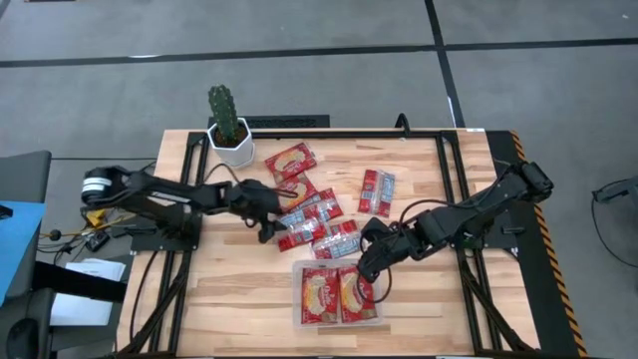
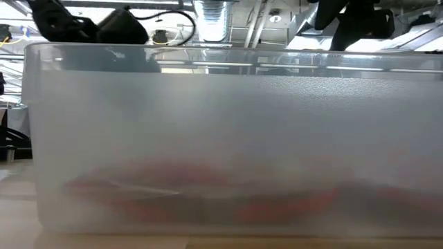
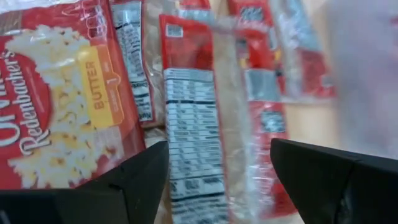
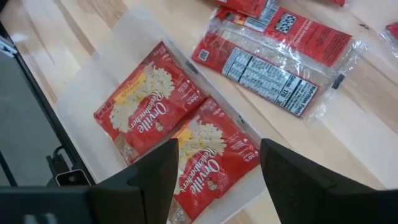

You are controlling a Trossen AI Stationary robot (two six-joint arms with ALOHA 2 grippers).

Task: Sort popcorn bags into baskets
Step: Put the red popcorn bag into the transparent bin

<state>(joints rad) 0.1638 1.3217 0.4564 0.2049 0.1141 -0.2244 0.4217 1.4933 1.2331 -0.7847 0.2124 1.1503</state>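
A clear tray (image 1: 297,269) near the table's near edge holds two red popcorn bags (image 1: 320,292), lying flat side by side face up (image 4: 152,106). Several more red bags (image 1: 311,211) lie loose and overlapping on the table's middle, and one narrower bag (image 1: 377,191) lies apart to the right. My left gripper (image 1: 267,227) is open at the left edge of the pile; its fingers (image 3: 217,155) stand on either side of a bag lying label side up (image 3: 193,124). My right gripper (image 1: 367,267) is open (image 4: 217,155) over the tray's far right corner.
A white pot with a green cactus (image 1: 229,128) stands near the table's far left corner, just behind the pile. In the low view the tray's cloudy wall (image 2: 221,124) fills the picture, with red bags dimly behind it. Bare wood (image 1: 219,289) lies left of the tray.
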